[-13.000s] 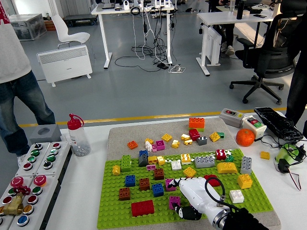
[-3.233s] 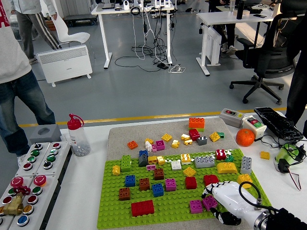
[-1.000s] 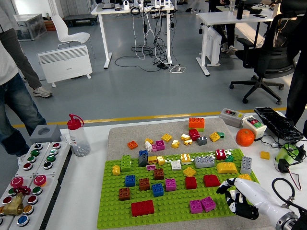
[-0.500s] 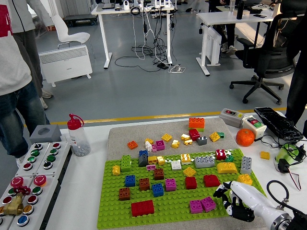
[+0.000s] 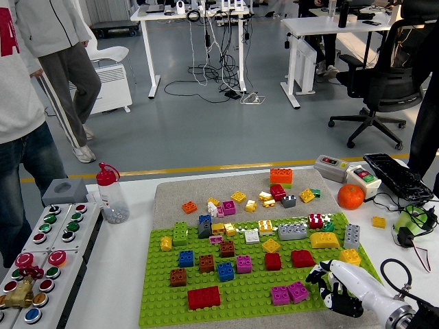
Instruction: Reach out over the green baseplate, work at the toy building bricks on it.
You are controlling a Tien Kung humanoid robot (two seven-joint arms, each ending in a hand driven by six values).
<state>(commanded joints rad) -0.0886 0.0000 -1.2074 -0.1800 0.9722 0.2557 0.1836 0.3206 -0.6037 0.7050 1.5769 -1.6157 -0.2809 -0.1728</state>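
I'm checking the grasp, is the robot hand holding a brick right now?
No, the robot hand hovers over the baseplate's right edge with curled fingers, holding nothing, just right of two magenta bricks.

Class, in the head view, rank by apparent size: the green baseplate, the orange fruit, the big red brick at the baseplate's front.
1. Green baseplate, largest.
2. Red brick.
3. Orange fruit, smallest, though it sits farther away.

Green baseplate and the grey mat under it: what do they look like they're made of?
Green baseplate: apparently hard moulded plastic, judging by its even rows of studs and slight sheen. Grey mat: probably felt or a similar soft fabric, matte with a fuzzy look and rounded corners.
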